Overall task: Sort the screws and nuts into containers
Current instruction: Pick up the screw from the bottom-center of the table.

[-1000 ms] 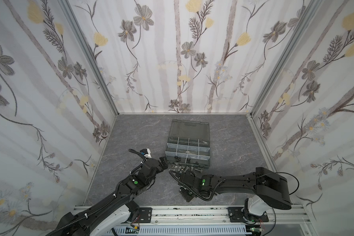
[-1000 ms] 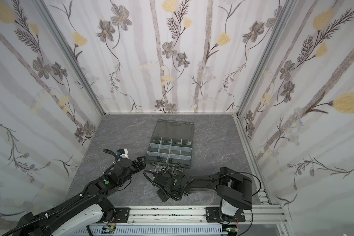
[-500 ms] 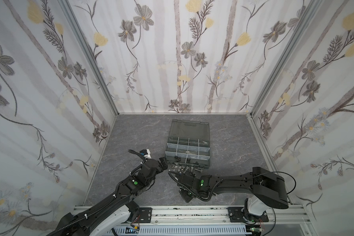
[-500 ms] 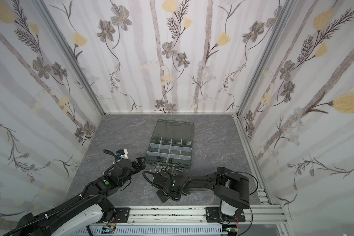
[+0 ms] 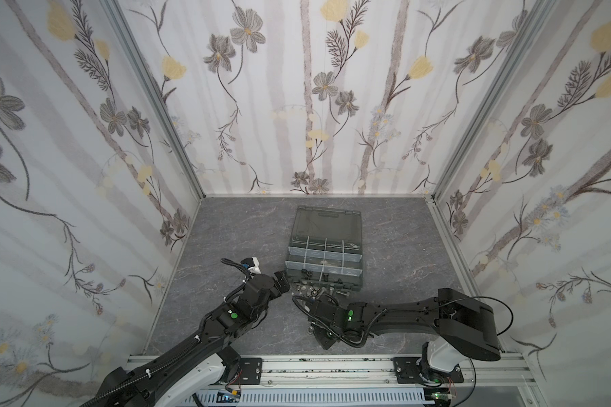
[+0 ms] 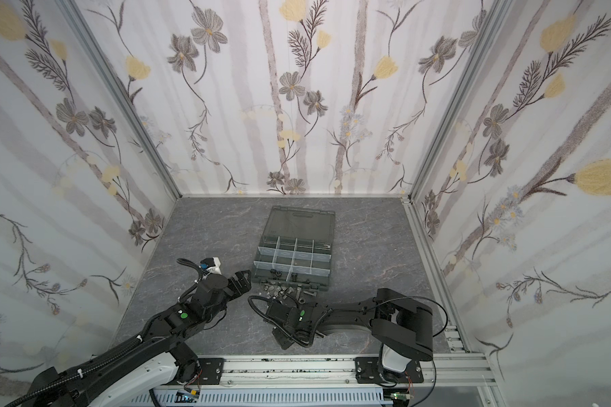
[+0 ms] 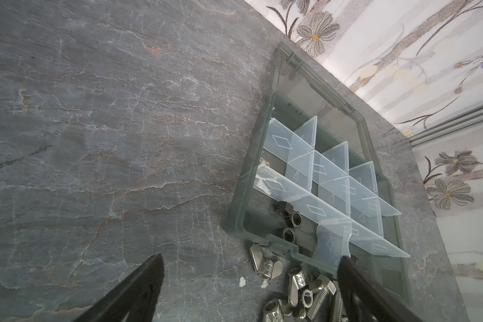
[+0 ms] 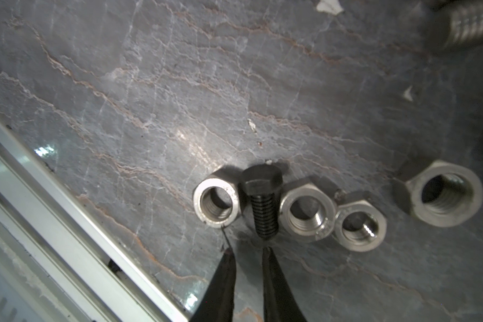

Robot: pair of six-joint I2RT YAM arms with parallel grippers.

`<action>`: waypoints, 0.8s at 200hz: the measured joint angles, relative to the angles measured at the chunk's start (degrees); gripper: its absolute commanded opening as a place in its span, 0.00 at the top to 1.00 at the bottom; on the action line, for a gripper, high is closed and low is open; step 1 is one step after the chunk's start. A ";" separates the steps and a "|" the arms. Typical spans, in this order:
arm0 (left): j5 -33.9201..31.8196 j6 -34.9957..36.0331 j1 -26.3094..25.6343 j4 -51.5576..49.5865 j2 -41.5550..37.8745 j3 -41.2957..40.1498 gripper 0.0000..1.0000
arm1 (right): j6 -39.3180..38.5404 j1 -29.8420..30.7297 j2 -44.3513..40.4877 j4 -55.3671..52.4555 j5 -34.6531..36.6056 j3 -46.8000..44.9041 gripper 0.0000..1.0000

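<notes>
My right end effector (image 8: pixel 248 249) is hovering nearly closed, empty, black screw (image 8: pixel 262 203) just ahead, edge rail (image 8: pixel 67 223) close beside; my left end effector (image 7: pixel 250 259) is gaping empty, bare surface (image 7: pixel 95 125) alongside.

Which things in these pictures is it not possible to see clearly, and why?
Large screw, right wrist view: blurred and cut off by the picture's edge.
Pile of screws and nuts, both top views: too small to tell apart or count.
Black nuts, left wrist view: partly behind a translucent divider; number unclear.
</notes>
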 measured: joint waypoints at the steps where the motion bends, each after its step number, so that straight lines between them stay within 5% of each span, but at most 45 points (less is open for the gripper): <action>1: 0.00 -0.02 0.00 0.00 0.00 0.00 0.00 | -0.02 0.00 0.00 0.00 0.02 -0.04 0.79; 160: 0.09 -0.50 0.00 0.00 0.04 0.00 0.00 | -4.28 -2.32 2.58 1.70 1.60 2.08 0.86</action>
